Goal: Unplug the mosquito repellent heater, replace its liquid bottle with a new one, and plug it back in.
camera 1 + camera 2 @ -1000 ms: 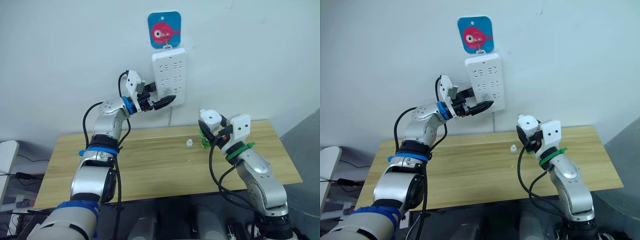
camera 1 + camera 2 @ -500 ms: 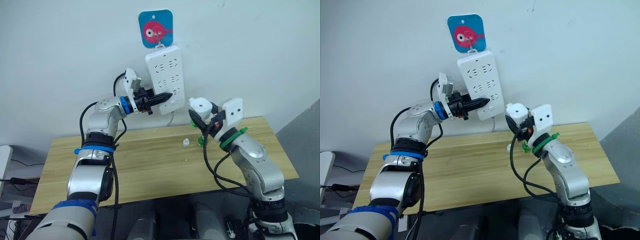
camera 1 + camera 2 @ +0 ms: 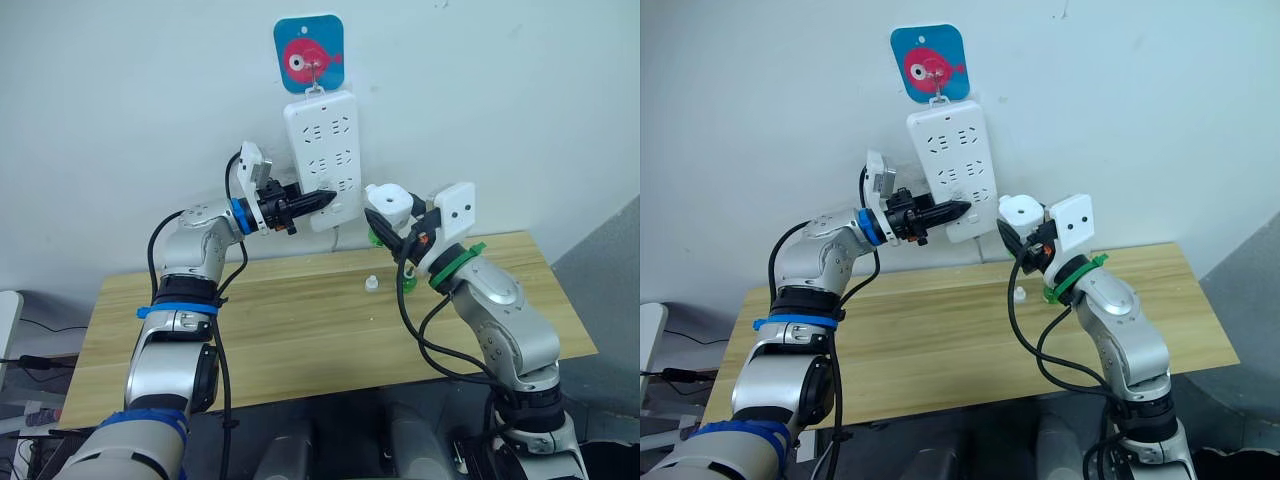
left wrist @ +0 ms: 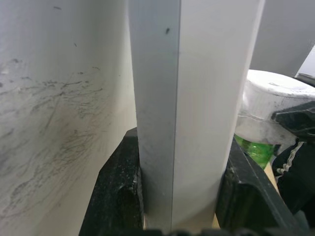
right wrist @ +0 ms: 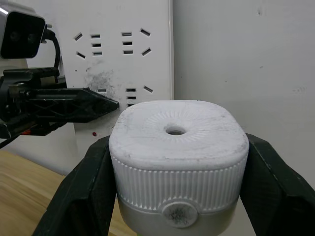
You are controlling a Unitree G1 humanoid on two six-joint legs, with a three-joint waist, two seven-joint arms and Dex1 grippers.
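Observation:
The white mosquito repellent heater (image 5: 177, 132) is clamped between the fingers of my right gripper (image 3: 392, 222), which is shut on it. I hold it in the air just right of the wall-hung white power strip (image 3: 322, 140), near its lower sockets. A green bottle (image 4: 255, 151) sits under the heater. A second green bottle (image 3: 407, 284) stands on the table, partly hidden by my right forearm; I cannot tell which of the two is the new one. My left gripper (image 3: 320, 199) is shut on the power strip's left edge, low down, one finger on each side.
A small white cap (image 3: 371, 284) lies on the wooden table (image 3: 280, 330) below the heater. The strip hangs from a blue plaque with a pink fish (image 3: 308, 55), and its cable runs down behind the table. The wall is directly behind everything.
My right gripper has carried the heater up and to the left, from above the table's back edge to beside the power strip. The left gripper has closed on the strip. The camera has shifted.

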